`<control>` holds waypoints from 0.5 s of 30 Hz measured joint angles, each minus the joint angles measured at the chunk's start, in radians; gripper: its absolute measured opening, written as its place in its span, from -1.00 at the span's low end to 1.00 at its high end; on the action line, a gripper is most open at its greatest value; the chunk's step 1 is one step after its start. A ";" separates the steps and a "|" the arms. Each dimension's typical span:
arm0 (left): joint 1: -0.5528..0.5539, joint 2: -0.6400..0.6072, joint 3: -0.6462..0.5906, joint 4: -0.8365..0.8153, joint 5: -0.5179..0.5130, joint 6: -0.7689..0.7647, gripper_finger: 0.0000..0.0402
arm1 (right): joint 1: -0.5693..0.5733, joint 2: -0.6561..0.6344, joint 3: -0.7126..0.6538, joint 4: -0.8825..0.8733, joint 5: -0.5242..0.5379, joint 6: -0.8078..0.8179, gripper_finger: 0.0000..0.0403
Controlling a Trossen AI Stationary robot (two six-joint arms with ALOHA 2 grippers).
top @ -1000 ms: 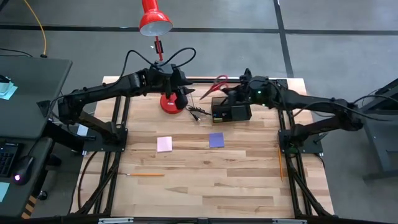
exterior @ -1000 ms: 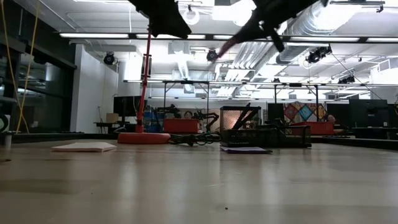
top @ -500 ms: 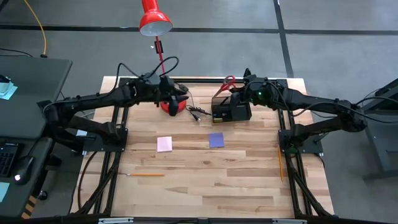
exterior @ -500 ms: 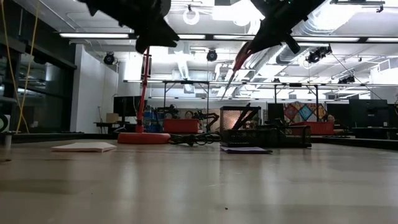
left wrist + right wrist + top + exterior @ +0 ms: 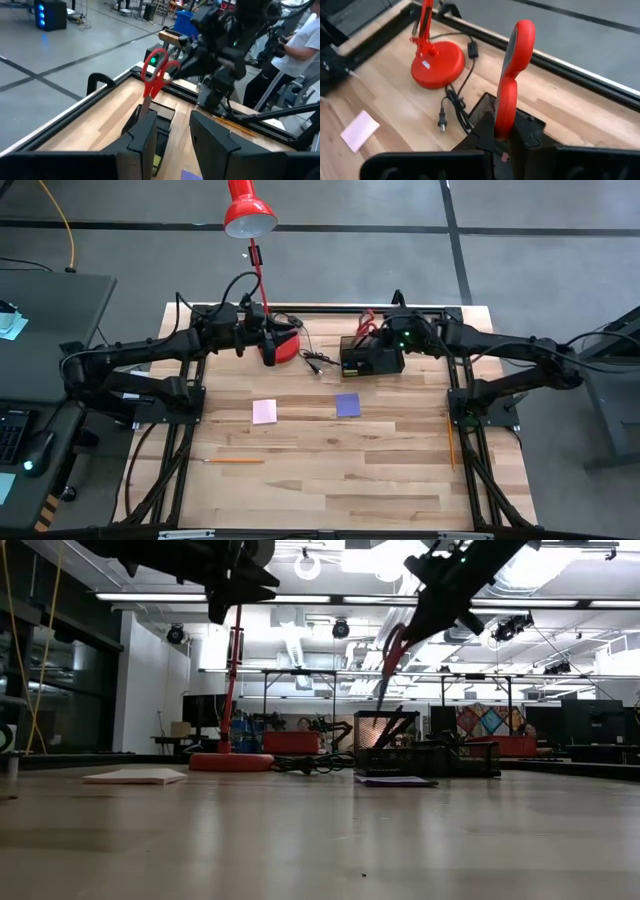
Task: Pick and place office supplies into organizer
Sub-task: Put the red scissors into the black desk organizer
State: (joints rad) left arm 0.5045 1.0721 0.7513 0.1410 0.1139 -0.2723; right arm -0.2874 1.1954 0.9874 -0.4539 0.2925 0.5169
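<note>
My right gripper [image 5: 387, 335] is shut on the red-handled scissors [image 5: 392, 658] and holds them above the black organizer [image 5: 372, 360], blades down over its far part. My left gripper [image 5: 268, 347] is open and empty, in the air beside the red lamp base [image 5: 284, 343]. A pink sticky pad [image 5: 264, 411] and a purple one [image 5: 347, 404] lie flat in the middle of the table. One orange pencil [image 5: 235, 461] lies near the left front, and another [image 5: 451, 442] lies by the right edge. My right gripper pinches the scissors' red handle end [image 5: 504, 122] between its two fingers. The fingers slant down from the table's right. The scissors hang clear of the table, handles up, and the blade tips [image 5: 380, 705] point down just above the organizer [image 5: 420, 755].
The red desk lamp stands at the far edge, with its head [image 5: 248, 215] beyond the table. Its black cable and plug [image 5: 316, 361] lie between the base and the organizer. Bare wood lies toward the near edge. A person shows beyond the table in the left wrist view [image 5: 300, 40].
My right gripper has carried the scissors over the organizer and tipped them from a slant to nearly upright, blades down. My left gripper has moved slightly toward the table's left, still beside the lamp base.
</note>
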 joint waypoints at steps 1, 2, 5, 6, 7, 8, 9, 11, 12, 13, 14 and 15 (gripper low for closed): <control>0.000 0.000 0.000 0.000 -0.001 -0.002 -0.47 | 0.000 0.014 0.000 0.003 -0.012 -0.003 -0.97; 0.000 0.000 0.000 -0.001 -0.002 -0.002 -0.47 | 0.000 0.031 0.000 0.003 -0.017 -0.004 -0.97; 0.000 0.000 0.000 0.001 -0.002 -0.010 -0.47 | 0.002 0.073 0.000 0.014 -0.025 -0.021 -0.97; 0.000 0.000 0.000 0.002 -0.001 -0.011 -0.47 | 0.003 0.082 0.000 0.027 -0.024 -0.025 -0.97; 0.000 0.000 0.000 0.002 0.000 -0.013 -0.47 | 0.003 0.093 0.000 0.047 -0.024 -0.027 -0.97; 0.000 0.000 0.000 0.003 0.002 -0.013 -0.47 | 0.003 0.102 0.000 0.068 -0.024 -0.028 -0.97; 0.000 0.000 0.000 0.006 0.003 -0.013 -0.47 | 0.003 0.110 0.000 0.081 -0.031 -0.029 -0.97; -0.001 0.000 0.000 0.006 0.006 -0.013 -0.47 | 0.003 0.128 0.000 0.115 -0.040 -0.040 -0.95; -0.001 0.000 0.000 0.006 0.006 -0.013 -0.47 | 0.003 0.133 0.000 0.119 -0.042 -0.047 -0.94; -0.001 0.000 0.000 0.007 0.006 -0.013 -0.47 | 0.003 0.138 0.000 0.120 -0.042 -0.047 -0.93; -0.001 0.000 0.000 0.008 0.008 -0.014 -0.47 | 0.003 0.141 0.000 0.123 -0.042 -0.047 -0.92; -0.001 0.000 0.000 0.008 0.009 -0.018 -0.47 | 0.003 0.143 0.000 0.122 -0.042 -0.047 -0.91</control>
State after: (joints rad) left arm 0.5039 1.0723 0.7513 0.1493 0.1233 -0.2907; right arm -0.2840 1.3380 0.9874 -0.3320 0.2504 0.4702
